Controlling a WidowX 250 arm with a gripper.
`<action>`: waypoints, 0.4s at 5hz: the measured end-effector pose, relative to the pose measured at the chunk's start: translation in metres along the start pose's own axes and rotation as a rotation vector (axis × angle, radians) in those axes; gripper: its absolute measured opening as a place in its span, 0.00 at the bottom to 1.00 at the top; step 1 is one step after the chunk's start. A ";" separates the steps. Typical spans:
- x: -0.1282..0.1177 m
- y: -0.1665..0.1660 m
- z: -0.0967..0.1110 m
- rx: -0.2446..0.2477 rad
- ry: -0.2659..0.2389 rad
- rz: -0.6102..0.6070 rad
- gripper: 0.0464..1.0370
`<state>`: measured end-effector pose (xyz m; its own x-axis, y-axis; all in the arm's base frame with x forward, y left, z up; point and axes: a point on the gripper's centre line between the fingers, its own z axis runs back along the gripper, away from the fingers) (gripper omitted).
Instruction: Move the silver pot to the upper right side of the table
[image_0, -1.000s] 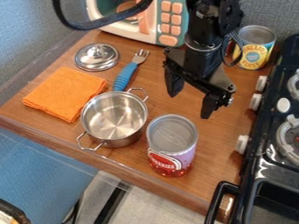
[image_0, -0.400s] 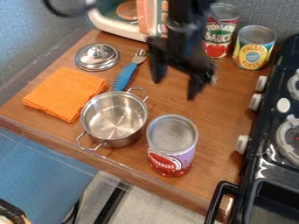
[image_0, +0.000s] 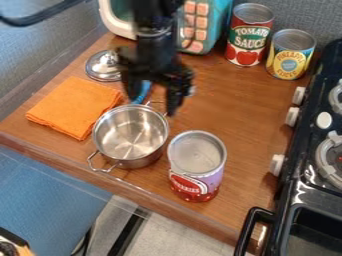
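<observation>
None of the carrying is done, as I judge it: the silver pot (image_0: 130, 135) sits upright on the table (image_0: 230, 115), left of the middle of the frame, and everything from grasp to release is left to me. My gripper (image_0: 151, 104) hangs in the upper middle of the frame, its fingers (image_0: 176, 95) spread wide with nothing between them, the tips by the pot's upper rim; I cannot tell whether they touch it. What I need next, I think, is to line up on that rim or on the upper handle (image_0: 155, 103), close, lift, travel up and right, then set the pot down level. Just right of the pot stands a tall red and lilac can (image_0: 197, 167), which a low sideways drag could knock, so I would lift first. Up in the target corner, the tomato can (image_0: 249, 37) and the pineapple can (image_0: 290, 54) stand near each other, and the stove (image_0: 320, 145) with its knobs bounds the right side; I should put the pot down short of them. The orange cloth (image_0: 75, 106) lies just left of the pot, a silver lid (image_0: 103, 66) and a blue handle (image_0: 143, 91) lie above it, and the toy microwave (image_0: 200, 30) is at the top; the handle seems likeliest to get nudged.
</observation>
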<state>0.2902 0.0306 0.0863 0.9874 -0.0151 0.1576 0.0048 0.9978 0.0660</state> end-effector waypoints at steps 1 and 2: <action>-0.023 0.037 -0.021 0.013 0.060 0.035 0.96; -0.037 0.058 -0.037 0.025 0.092 0.058 0.96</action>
<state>0.2597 0.0912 0.0478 0.9963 0.0495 0.0705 -0.0554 0.9949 0.0842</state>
